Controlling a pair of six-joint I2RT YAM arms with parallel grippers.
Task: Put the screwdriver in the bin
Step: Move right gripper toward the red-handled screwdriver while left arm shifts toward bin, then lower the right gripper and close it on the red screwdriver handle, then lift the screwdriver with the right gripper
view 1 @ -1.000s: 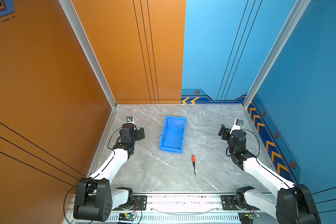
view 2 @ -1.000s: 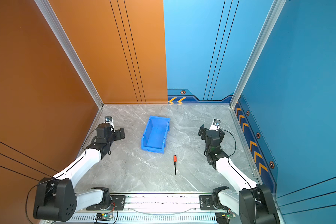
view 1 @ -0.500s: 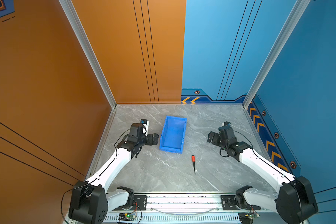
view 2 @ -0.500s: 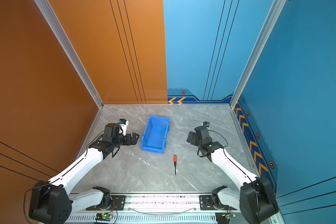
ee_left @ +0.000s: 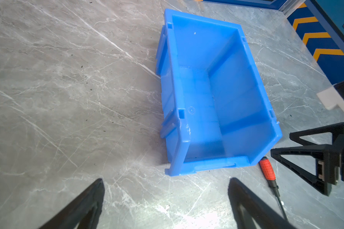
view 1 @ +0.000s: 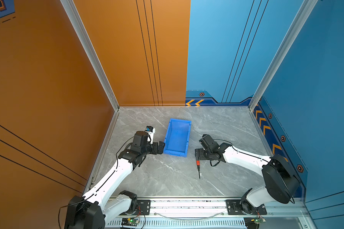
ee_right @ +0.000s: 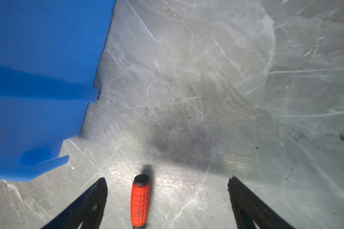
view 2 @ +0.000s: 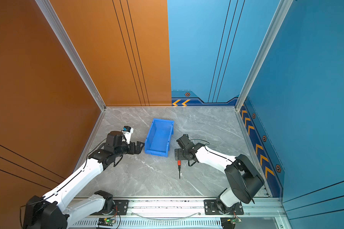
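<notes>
Now my right gripper (ee_right: 166, 179) hovers, jaws wide apart, astride the screwdriver (ee_right: 140, 200), which lies flat on the table (ee_right: 207, 99), long axis crosswise to my closing, the bin (ee_right: 38, 89) just beside.

orange walls (view 1: 38, 79) meet blue walls (view 1: 316, 79) over a grey marble floor (view 1: 167, 180).

**Camera setup**

Both top views: high over the 6 o'clock edge, facing down toward 12, whole worktop (view 1: 167, 178) seen, nearly same framing. Left wrist: low, near, facing the bin (ee_left: 191, 49). Right wrist: very close over the screwdriver (ee_right: 140, 200) handle. Wrist views share bin corner, screwdriver.
</notes>
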